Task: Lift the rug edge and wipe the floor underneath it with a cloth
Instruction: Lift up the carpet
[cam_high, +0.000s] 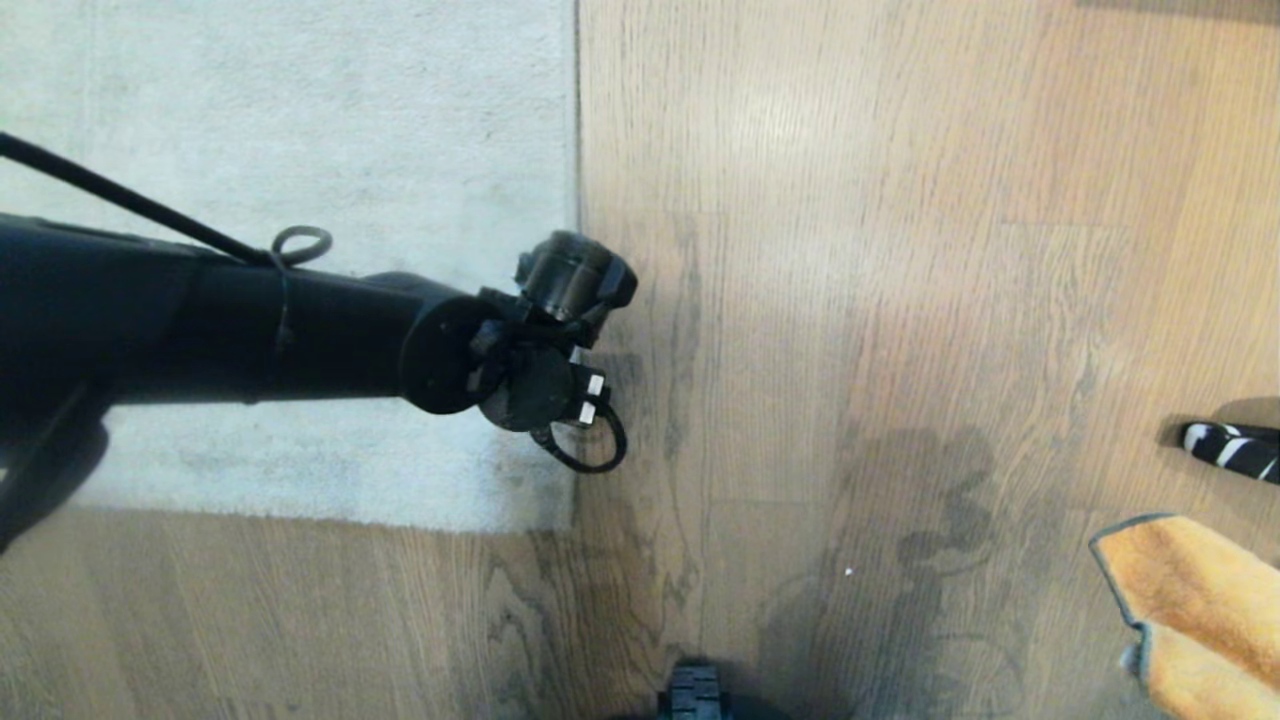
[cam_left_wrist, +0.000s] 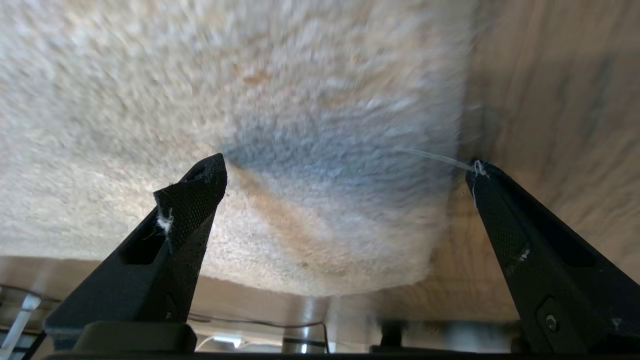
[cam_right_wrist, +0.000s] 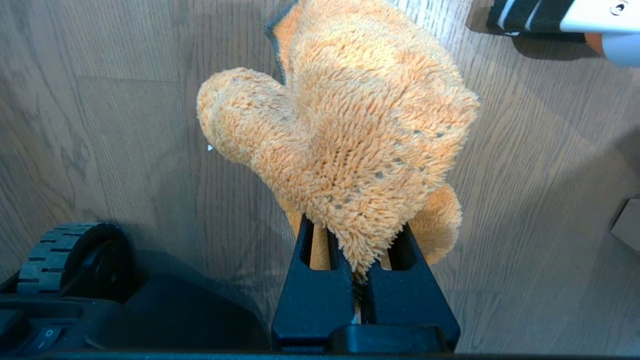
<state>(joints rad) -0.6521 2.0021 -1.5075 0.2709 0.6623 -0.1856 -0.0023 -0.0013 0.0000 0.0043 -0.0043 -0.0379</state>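
From my seat at the controls, the rug edge (cam_high: 577, 150) ran as a thin straight line down the middle of the head view, flat on the floor (cam_high: 900, 300), with the pale short-pile rug (cam_high: 300, 120) filling the upper left and its corner ending a little below the left arm. The wood-grain planks beside the border showed darker grey streaks, heaviest close to the rug corner and toward my base.

The left gripper (cam_left_wrist: 345, 167) hung directly over that border with its jaws spread wide and nothing between them. In the left wrist view one finger (cam_left_wrist: 190, 200) sat above the pile and the other finger (cam_left_wrist: 505, 220) above bare plank, so the rug edge (cam_left_wrist: 452, 165) lay between the two tips. A few wisps of fluff clung to both fingertips. I could not tell whether either tip touched the rug.

The cloth (cam_right_wrist: 350, 145) was well apart from the rug, off to my right. The right gripper (cam_right_wrist: 360, 285) was clamped tight on its lower end, the orange fluffy bulk bunched above the fingers and hanging over bare floor. In the head view only a corner of the cloth (cam_high: 1190, 600) showed at the lower right edge, with a black-and-white striped object (cam_high: 1232, 448) just beyond it.
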